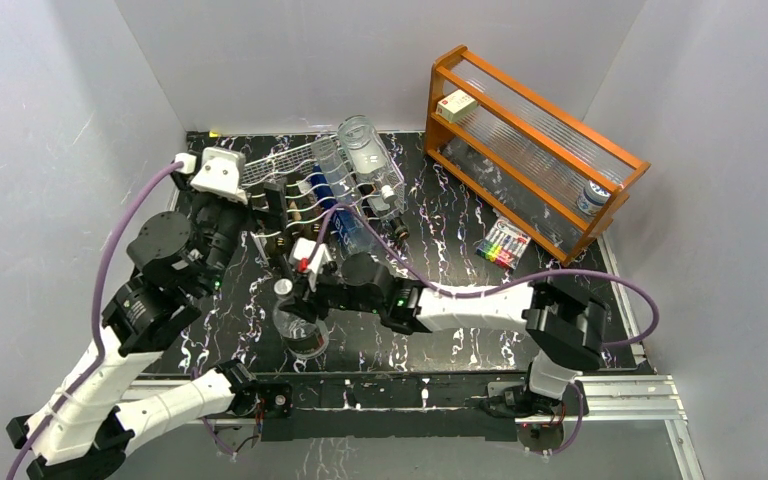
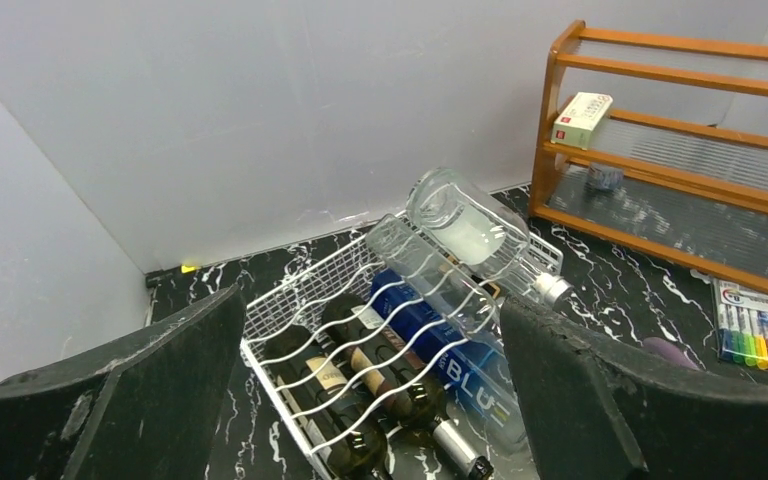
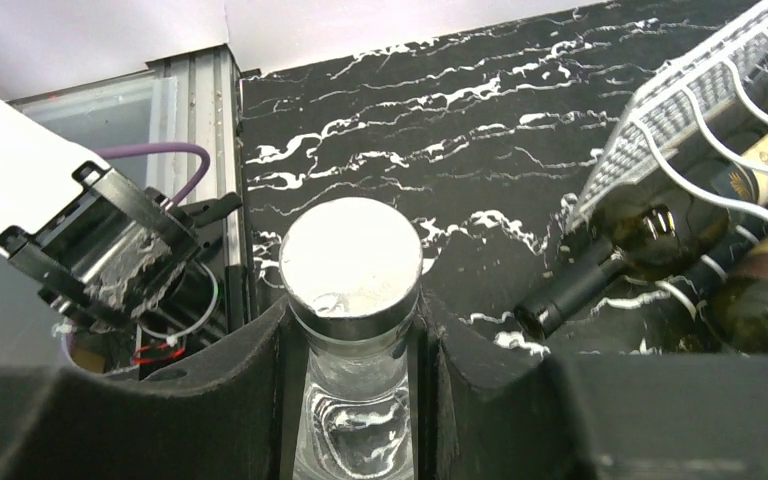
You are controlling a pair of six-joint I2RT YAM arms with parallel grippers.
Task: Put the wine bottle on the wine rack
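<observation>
Top external view: at the left end of the wine rack (image 1: 272,166), the left end effector (image 2: 370,310) is hovering with jaws spread wide, gripping nothing; just in front of the rack, the right end effector (image 3: 352,340) is clamping the clear wine bottle (image 1: 300,328) by its neck, outside the rack
</observation>
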